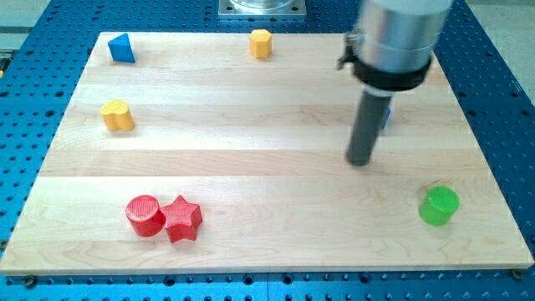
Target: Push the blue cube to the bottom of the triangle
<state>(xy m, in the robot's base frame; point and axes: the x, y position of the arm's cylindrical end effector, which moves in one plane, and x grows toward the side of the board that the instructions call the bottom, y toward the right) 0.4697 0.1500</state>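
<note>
1. While my tip (pixel 360 162) rests on the wooden board (pixel 267 242), right of the board's middle, it touches no block that I can make out; being a bare rod, it has nothing to open or close and holds nothing.
2. Just up and to the view's right of my tip, a sliver of blue (pixel 387 118) peeks out from behind the rod; this seems to be the blue cube, though its shape is mostly hidden and I cannot tell whether the rod touches it.
3. Far to the view's left of my tip and up near the board's top edge sits the blue triangle (pixel 122 48), well apart from the cube.
4. Up and to the left of my tip, near the top edge, stands an orange hexagonal block (pixel 261 43).
5. Far left of my tip, a yellow heart-like block (pixel 118 115) lies near the left edge.
6. Down and to the left of my tip, a red cylinder (pixel 144 215) and a red star (pixel 182 218) sit touching each other.
7. Down and to the right of my tip, a green cylinder (pixel 439 205) stands alone.
</note>
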